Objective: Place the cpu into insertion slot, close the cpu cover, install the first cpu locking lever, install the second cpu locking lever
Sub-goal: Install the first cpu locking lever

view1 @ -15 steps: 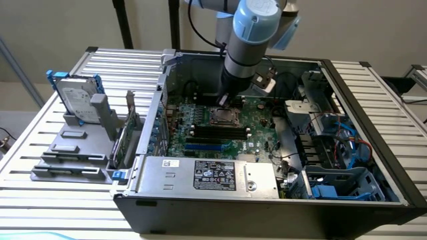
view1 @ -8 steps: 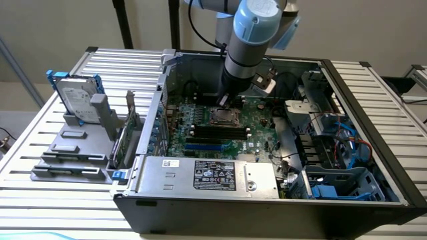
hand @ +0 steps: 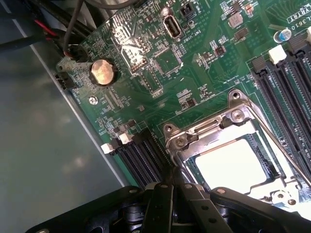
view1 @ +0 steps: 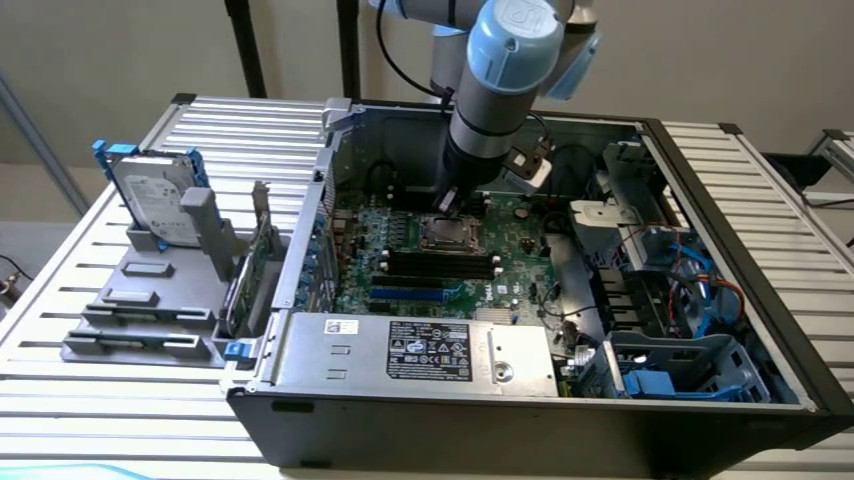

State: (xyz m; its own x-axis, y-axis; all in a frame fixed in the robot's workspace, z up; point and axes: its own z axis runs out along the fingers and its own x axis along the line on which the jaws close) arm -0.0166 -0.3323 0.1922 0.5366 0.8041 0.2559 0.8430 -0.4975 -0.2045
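Black jaws sit pinched together, holding nothing, right by the socket (hand: 233,160) — your cpu (hand: 233,165) is in, cover (hand: 214,127) down. Levers look undone.

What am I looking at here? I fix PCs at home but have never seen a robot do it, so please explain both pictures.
The grey-and-blue column is a robot arm reaching down into an open computer case lying on a slatted metal table. One picture is taken from outside the arm; the other from a camera on its wrist, looking past the black end effector at the green motherboard. The end effector is down beside the insertion slot, where the pale cpu sits framed by the silver cpu cover. On the table, at the exterior view's left, a hard drive stands in a grey holder.
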